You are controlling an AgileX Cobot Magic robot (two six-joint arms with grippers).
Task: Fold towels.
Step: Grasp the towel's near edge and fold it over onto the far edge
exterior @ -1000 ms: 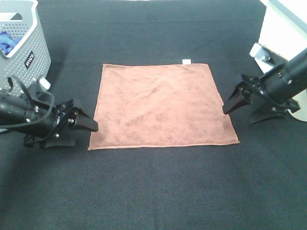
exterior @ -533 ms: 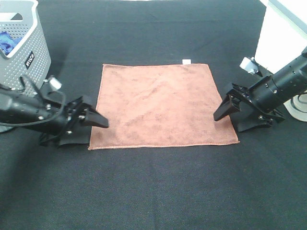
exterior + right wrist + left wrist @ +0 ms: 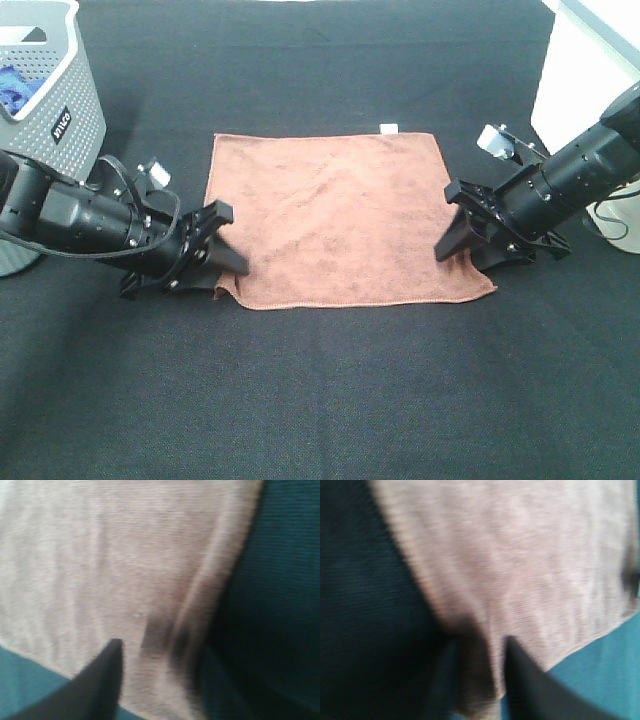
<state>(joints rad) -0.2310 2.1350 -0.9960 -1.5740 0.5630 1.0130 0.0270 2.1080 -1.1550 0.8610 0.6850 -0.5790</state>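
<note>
Black tabletop (image 3: 330, 400) lies open in front of and beyond the towel (image 3: 335, 215); a grey basket (image 3: 70, 110) stands far left.

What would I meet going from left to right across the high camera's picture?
Basket → left gripper → towel → right gripper

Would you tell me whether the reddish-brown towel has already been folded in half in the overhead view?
No, the towel lies spread out as one flat square on the black table, no visible part turned over.
</note>
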